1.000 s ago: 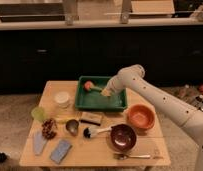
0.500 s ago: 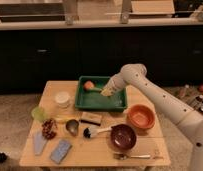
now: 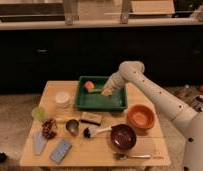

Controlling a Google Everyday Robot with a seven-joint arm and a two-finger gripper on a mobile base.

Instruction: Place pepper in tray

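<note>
The green rectangular tray [image 3: 101,102] stands at the back middle of the wooden table. My gripper [image 3: 106,91] is above the tray, near its middle, with the white arm reaching in from the right. A small slender green shape, the pepper [image 3: 95,91], is held in the gripper, sticking out to its left. A round orange-red fruit [image 3: 89,85] sits in the tray's back left part.
An orange bowl [image 3: 140,116] and a dark red bowl [image 3: 123,136] stand at the right front. A white container [image 3: 62,98], a green cup [image 3: 38,113], a brush [image 3: 95,131], a box [image 3: 90,118] and blue items [image 3: 60,150] fill the left and front.
The arm shifted slightly to the right and back again, with the gripper staying over the tray's middle. The pepper turned with the gripper; nothing else on the table moved.
</note>
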